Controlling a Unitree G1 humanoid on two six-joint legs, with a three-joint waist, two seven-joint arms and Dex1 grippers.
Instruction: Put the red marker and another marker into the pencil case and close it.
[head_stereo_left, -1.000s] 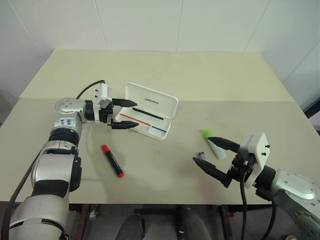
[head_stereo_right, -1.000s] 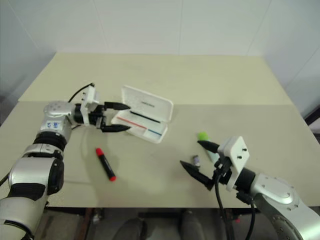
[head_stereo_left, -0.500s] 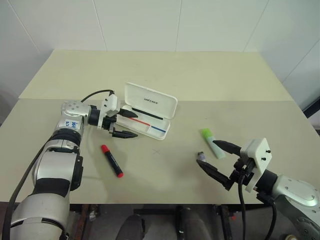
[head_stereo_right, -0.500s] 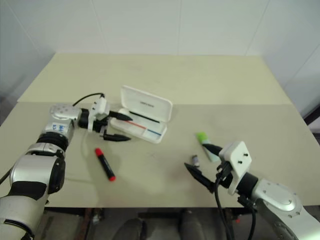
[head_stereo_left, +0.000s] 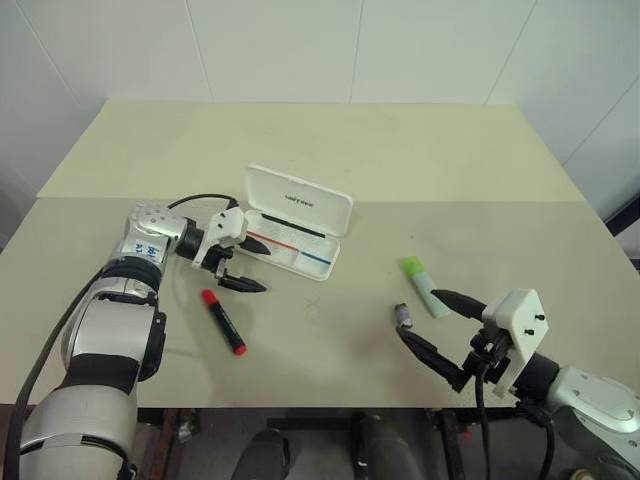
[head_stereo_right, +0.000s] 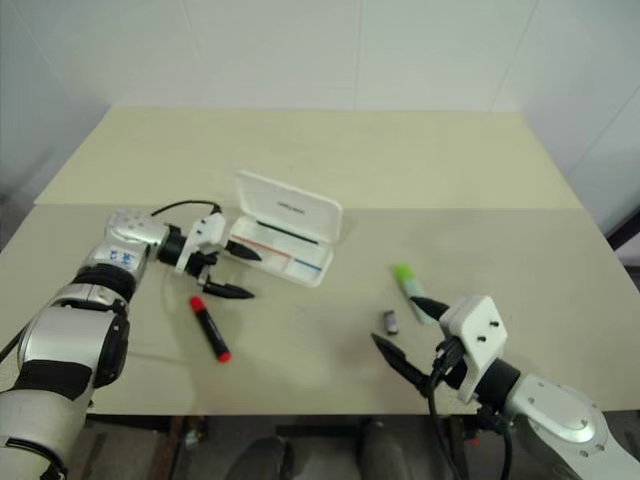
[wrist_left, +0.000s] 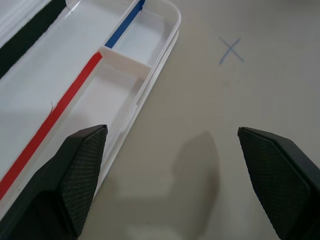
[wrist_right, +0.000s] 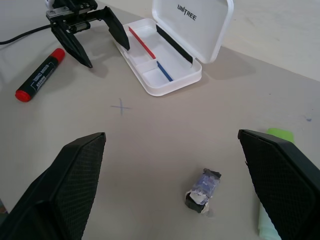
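Left of centre: the left hand (head_stereo_left: 243, 263), released, has dropped and tilted downward at the near left end of the pencil case (head_stereo_left: 297, 220), closer to the red marker (head_stereo_left: 224, 321), which lies untouched on the surface (head_stereo_left: 330, 150) at lower left; a grasp appears next. Centre: the case stands open and empty. Lower right: the other marker (head_stereo_left: 421, 286) lies unmoved beside a small grey stub (head_stereo_left: 403, 315); the right hand (head_stereo_left: 435, 329), released, has drawn slightly toward the frame's bottom.

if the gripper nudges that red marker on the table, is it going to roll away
Probably: the red marker looks round and slim, lying flat on the smooth table, so a sideways nudge would likely roll it. It looks rigid, so it shouldn't bend when pinched.
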